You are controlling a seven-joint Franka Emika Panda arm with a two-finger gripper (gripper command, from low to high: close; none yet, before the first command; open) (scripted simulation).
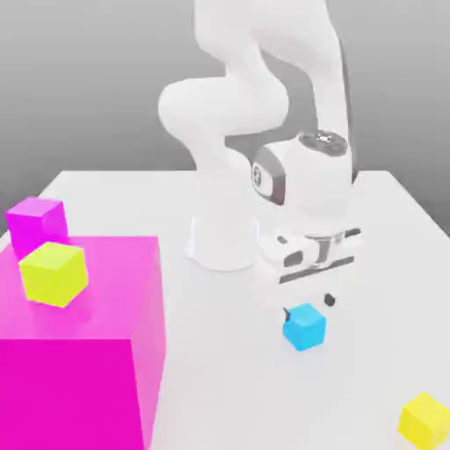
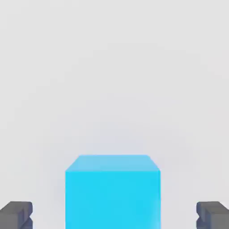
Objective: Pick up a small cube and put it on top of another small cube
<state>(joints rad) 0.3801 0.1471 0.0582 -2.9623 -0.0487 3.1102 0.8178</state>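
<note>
Currently | white two-finger gripper (image 1: 308, 308): spread wide, nothing gripped | matte cyan-blue small cube (image 2: 112, 199): between the fingertips, untouched | bright warm-yellow small cube (image 1: 424, 422): on pale tabletop (image 1: 228, 352), exterior view's right

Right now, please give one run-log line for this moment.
pincer: open, fingers either side of blue cube | held: none | yellow cube: on table, nothing stacked

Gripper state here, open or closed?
Open: in the hand view its fingertips stand well apart, with bare gaps on both sides of the cyan cube.
</note>
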